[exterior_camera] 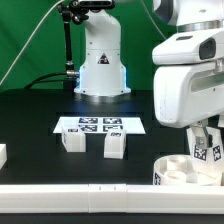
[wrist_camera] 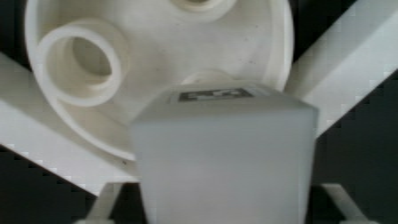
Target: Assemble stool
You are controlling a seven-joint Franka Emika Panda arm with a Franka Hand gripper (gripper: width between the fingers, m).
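My gripper [exterior_camera: 207,138] hangs over the round white seat [exterior_camera: 186,171] at the exterior view's right, straddling an upright white leg [exterior_camera: 207,151] with a marker tag. In the wrist view that leg [wrist_camera: 222,150] fills the space between my fingers [wrist_camera: 114,200]. One finger lies right against it. The other does too, so the jaws stand closed around it. The seat [wrist_camera: 160,60], with its round socket, lies beyond the leg. Two more tagged legs [exterior_camera: 72,139] [exterior_camera: 115,146] stand apart on the black table.
The marker board [exterior_camera: 100,124] lies behind the two loose legs. A second robot's white base [exterior_camera: 101,70] stands at the back. A white rail [exterior_camera: 90,195] runs along the table's front edge, and a small white part [exterior_camera: 3,154] sits at the far left.
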